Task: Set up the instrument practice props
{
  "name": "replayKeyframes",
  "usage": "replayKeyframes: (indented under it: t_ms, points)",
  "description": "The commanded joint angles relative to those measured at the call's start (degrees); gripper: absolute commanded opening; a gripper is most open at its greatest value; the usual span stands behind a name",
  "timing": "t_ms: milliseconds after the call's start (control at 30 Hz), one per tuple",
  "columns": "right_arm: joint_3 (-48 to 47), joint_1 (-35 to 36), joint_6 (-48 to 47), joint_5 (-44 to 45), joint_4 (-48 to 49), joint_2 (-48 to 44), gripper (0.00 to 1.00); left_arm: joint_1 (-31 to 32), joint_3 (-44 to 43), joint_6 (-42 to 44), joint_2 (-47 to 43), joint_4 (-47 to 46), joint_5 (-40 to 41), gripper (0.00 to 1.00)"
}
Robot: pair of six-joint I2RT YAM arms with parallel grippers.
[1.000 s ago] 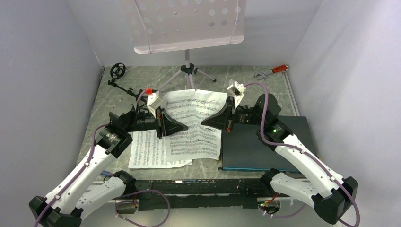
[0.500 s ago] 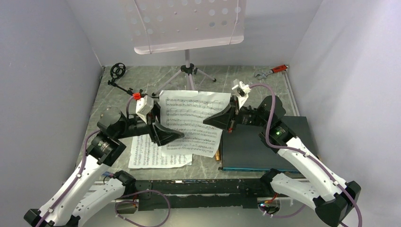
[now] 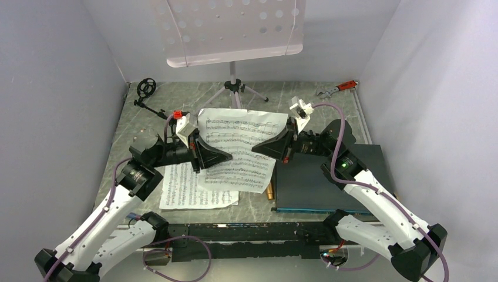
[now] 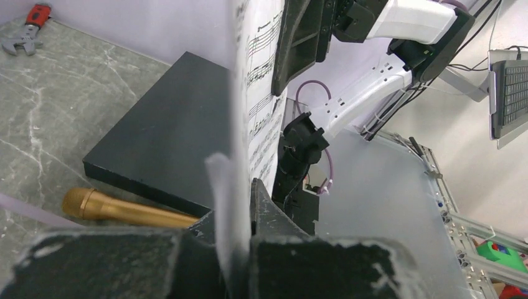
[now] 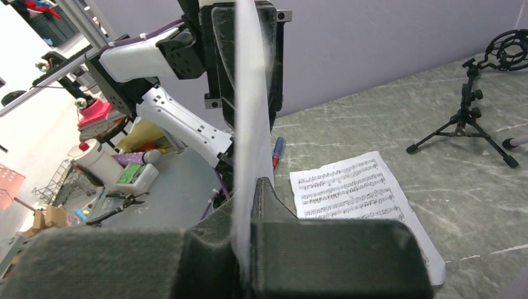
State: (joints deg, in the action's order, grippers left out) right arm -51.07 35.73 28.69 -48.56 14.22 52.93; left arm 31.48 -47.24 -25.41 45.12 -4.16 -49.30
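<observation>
From above, the left pincer (image 3: 225, 157) and right pincer (image 3: 255, 150) face each other at mid-worktop (image 3: 147, 138). Each is pressed onto an opposite side of one white sheet-music page (image 3: 238, 132). A second page (image 3: 185, 189) lies flat at the near left, partly under the held one. The gold microphone (image 3: 271, 192) peeks out between the pages and the dark flat board (image 3: 311, 185) at the near right. The pale perforated music stand (image 3: 235, 29) rises on its tripod at the far middle. The small black mic stand (image 3: 147, 94) with its ring mount is at the far left, and the red-handled wrench (image 3: 339, 88) at the far right.

The left wrist view shows its own fingers shut on the page, which appears edge-on. Beyond it, the microphone lies on the worktop touching the near edge of the board. The right pincer clamps the page's other side at the top of the view.

The right wrist view likewise shows its fingers nipping the page's edge. The second page lies flat beyond it, with the mic stand upright farther off.
</observation>
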Motion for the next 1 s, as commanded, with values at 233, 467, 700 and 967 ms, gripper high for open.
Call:
replayKeyframes:
  t_ms: [233, 467, 700, 967]
  points:
    - [-2.2, 0.0, -4.0, 7.0, -5.7, 0.6, 0.34, 0.2, 1.4, -0.3, -4.1, -1.5, 2.6, 0.03]
    - [-3.7, 0.0, -5.3, 9.1, -8.3, 0.0, 0.74, 0.2, 0.5, 0.4, -5.3, 0.8, 6.3, 0.03]
    - [-5.0, 0.0, -8.2, 13.1, -12.9, -2.0, 0.99, 0.2, -1.0, 1.0, -6.2, 3.6, 11.9, 0.03]
    - [-6.3, 0.0, -11.2, 18.7, -18.5, -3.4, 1.00, 0.2, -3.9, 5.4, -6.5, 6.8, 17.0, 0.03]
